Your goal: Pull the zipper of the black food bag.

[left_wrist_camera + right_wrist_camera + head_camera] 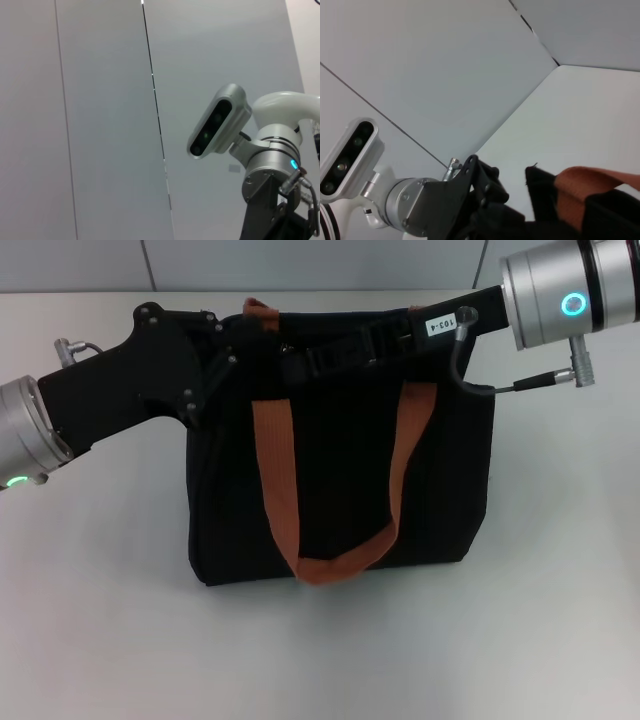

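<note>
The black food bag point(345, 475) stands upright in the middle of the table, with an orange-brown strap handle point(278, 475) hanging down its front. My left gripper point(243, 352) is at the bag's top left corner. My right gripper point(300, 364) reaches in from the right and lies along the bag's top edge, close to the left gripper. The zipper is hidden under the two black grippers. The right wrist view shows the left gripper point(482, 197) next to the bag's corner point(545, 192) and a strap point(582, 187).
The bag stands on a white table point(100, 630) that has a grey wall behind it. A cable point(470, 380) loops from my right wrist over the bag's top right corner. The left wrist view shows only the wall, my right wrist camera point(217, 122) and my right arm point(272, 165).
</note>
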Robot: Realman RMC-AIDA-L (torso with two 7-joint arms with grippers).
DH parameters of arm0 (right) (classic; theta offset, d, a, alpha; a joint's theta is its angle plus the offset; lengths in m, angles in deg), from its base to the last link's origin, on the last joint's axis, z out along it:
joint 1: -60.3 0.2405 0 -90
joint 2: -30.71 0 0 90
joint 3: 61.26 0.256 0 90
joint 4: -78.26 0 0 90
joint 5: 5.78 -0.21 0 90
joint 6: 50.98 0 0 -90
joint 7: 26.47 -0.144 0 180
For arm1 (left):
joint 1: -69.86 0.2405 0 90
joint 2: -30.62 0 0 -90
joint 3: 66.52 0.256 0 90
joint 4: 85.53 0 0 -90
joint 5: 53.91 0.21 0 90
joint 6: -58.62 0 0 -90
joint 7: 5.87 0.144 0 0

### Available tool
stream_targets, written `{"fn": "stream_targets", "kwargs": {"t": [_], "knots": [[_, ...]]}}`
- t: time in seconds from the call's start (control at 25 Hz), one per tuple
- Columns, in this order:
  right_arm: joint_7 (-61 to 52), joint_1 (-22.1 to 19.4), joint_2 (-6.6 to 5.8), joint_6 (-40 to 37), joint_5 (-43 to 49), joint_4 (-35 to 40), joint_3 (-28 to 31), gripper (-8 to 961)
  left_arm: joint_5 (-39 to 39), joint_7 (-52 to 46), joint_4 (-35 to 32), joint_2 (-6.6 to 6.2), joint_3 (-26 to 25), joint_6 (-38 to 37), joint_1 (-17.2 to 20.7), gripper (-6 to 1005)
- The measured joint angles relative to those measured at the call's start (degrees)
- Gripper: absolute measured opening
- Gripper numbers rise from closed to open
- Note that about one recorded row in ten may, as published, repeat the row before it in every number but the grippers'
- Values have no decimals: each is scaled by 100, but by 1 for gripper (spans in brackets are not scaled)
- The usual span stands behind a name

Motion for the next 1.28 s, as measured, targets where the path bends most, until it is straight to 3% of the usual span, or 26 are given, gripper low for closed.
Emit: {"fn": "stream_targets", "kwargs": {"t": [0.12,0.64,0.88,1.12,1.28], "knots": [[1,-7,10,39,-17,-1,15,307,0,1,-2,1,0,-90,2,11],[61,-31,42,58,2,107,-10,69,1,-6,-43,19,-48,-88,30,12],[-663,-314,176,376,656,929,-55,11,-38,-8,-42,19,-62,-83,85,13],[-1637,-999,208,648,1247,2227,-401,-1,-204,-8,-44,12,-61,-78,150,13],[-1852,-1251,217,652,1325,2594,-435,-1,-206,-9,-44,11,-61,-73,155,13]]}}
